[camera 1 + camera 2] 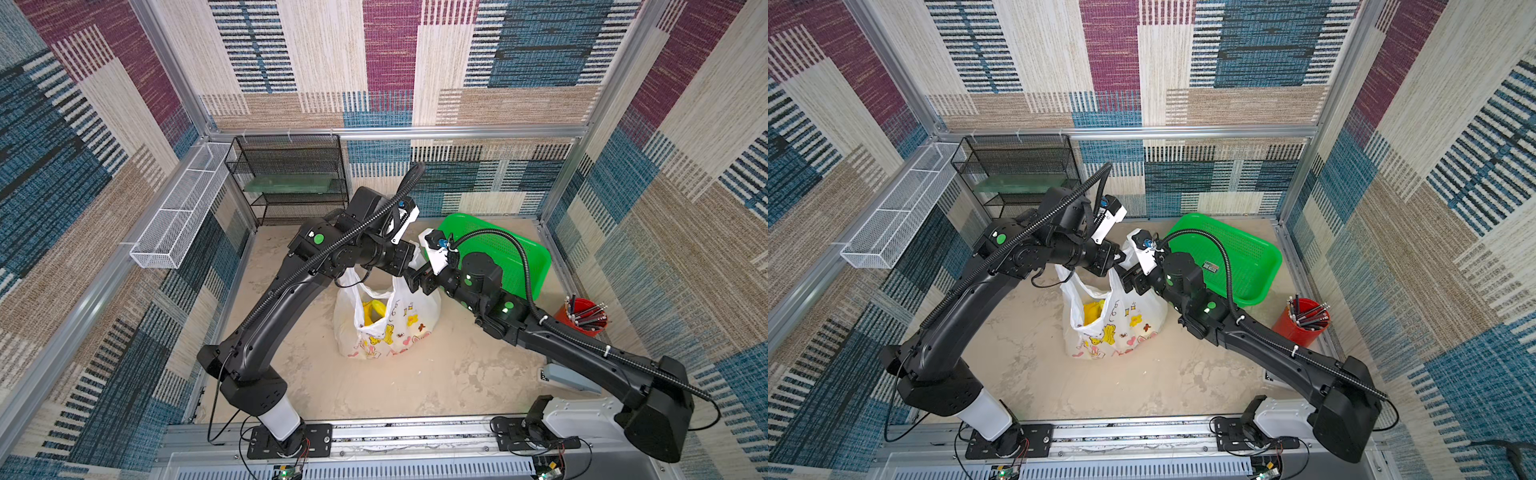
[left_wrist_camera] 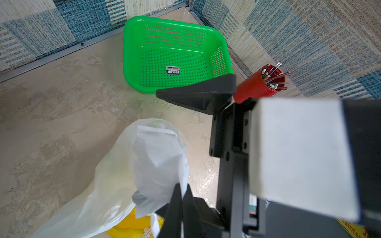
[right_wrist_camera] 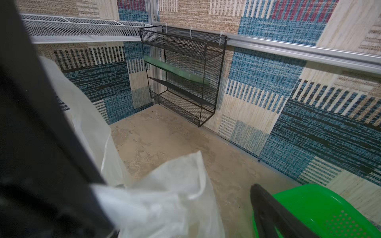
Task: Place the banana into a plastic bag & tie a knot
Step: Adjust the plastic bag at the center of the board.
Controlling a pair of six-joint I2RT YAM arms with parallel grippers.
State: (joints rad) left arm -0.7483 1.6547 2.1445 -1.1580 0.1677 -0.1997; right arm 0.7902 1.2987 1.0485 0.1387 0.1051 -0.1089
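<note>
The plastic bag stands upright mid-table with its cartoon prints facing front. The yellow banana lies inside it. Above the bag's mouth, my left gripper is shut on a white handle strip, lifting it. My right gripper is open right beside it, with loose bag plastic between its spread fingers. No knot is in view.
A green basket sits at the back right. A red cup of pens stands by the right wall. At the back left there is a black mesh rack and a white mesh tray.
</note>
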